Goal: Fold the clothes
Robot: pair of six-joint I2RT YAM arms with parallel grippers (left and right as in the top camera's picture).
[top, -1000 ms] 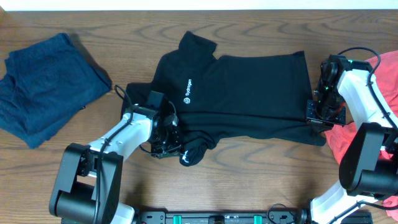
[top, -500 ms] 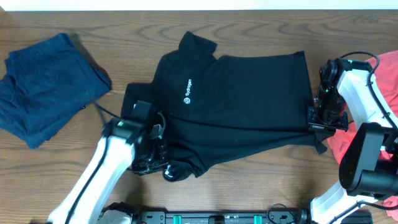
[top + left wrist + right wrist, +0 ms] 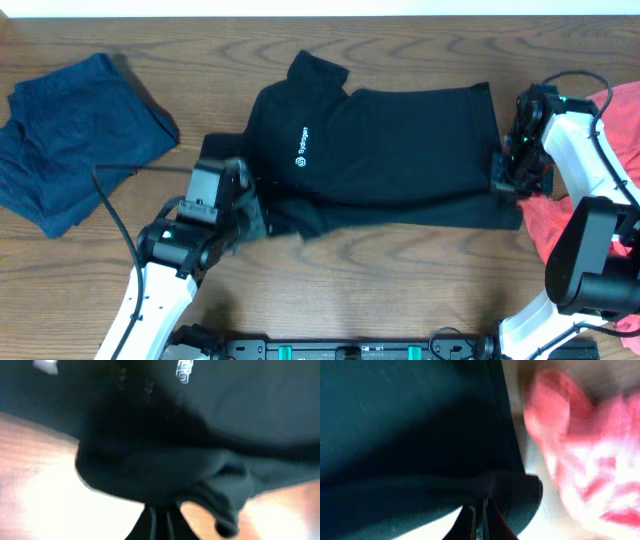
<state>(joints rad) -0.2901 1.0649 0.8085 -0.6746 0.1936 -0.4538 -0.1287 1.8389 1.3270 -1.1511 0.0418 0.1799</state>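
- Your left gripper (image 3: 258, 214) is pinched tight on a bunch of the black shirt (image 3: 400, 150) at its lower left edge. The left wrist view shows the cloth gathered into the closed fingertips (image 3: 159, 521) and sagging over the wood.
- Your right gripper (image 3: 503, 180) is likewise clamped on the black shirt, at the lower right corner. In the right wrist view the fingers (image 3: 470, 519) meet on a fold of the dark hem.
- You have the table (image 3: 400, 270), brown wood grain, under everything.
- You will find the black shirt spread across the middle of the table, chest up. Its collar (image 3: 318, 72) is toward the left, and its lower edge is stretched between your two grippers.
- You have the navy garment (image 3: 70, 140) lying rumpled at the far left of the table, well apart from the black shirt and touched by neither arm.
- You can see the coral-red garment (image 3: 548, 218) at the right edge, mostly hidden behind the right arm. It lies just beside the corner the right gripper holds, and it shows as a blurred pink mass (image 3: 590, 460) in the right wrist view.
- You have a thin black cable (image 3: 130, 170) trailing from the left arm across the wood near the navy garment.
- You can make out the small white logo (image 3: 301, 147) on the chest of the black shirt. It also sits at the top of the left wrist view (image 3: 184, 371), too blurred to read.
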